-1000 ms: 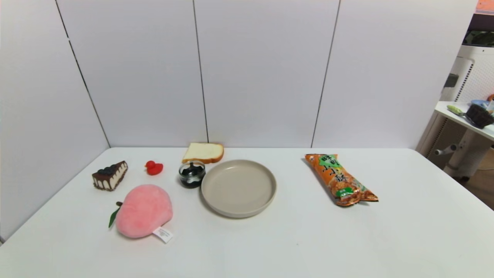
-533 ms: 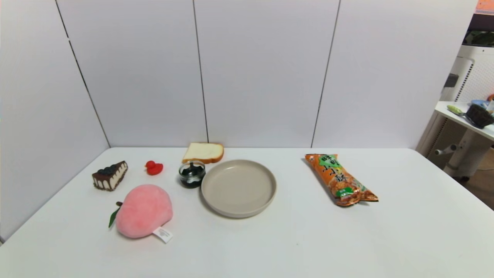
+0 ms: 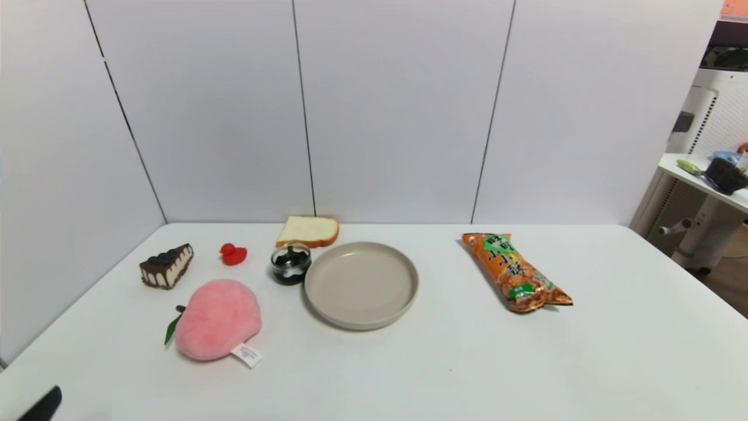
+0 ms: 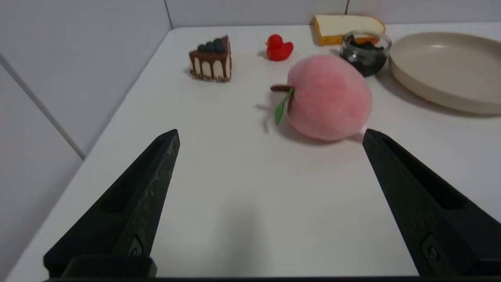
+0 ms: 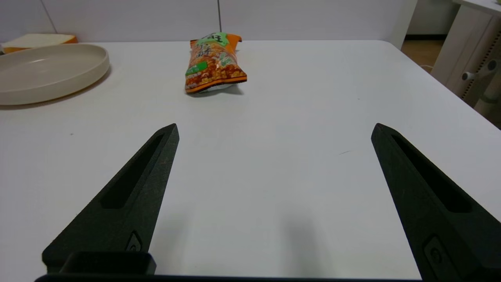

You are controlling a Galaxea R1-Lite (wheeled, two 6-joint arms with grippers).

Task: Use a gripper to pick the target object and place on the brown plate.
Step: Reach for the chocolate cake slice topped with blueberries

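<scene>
Left pincer (image 4: 270, 133) we see low over the near-left part of the table (image 3: 409, 374), fingers spread wide, nothing between them; in the head view only a dark tip shows at the bottom-left corner (image 3: 42, 406). Just past its fingers lies the pink plush peach (image 4: 327, 98) with a green leaf and brown stem. Beyond the peach, toward the far-left of the table, we note the cake slice (image 4: 210, 58): chocolate top, blueberries, dripped sides, standing on the table, untouched, well apart from the pincer. Red duck (image 4: 278, 47) sits just beside the cake, toward the middle. Small glass jar (image 4: 364, 53) with dark contents is next to the rim of the brown plate (image 4: 430, 92), bread slice (image 4: 346, 27) behind it near the wall. The plate holds nothing; it sits mid-table (image 3: 409, 292).

Right pincer (image 5: 274, 129) we see low over the near-right table, fingers also spread wide and holding nothing. Orange snack bag (image 5: 213, 62) lies ahead of it, right of the plate.
</scene>
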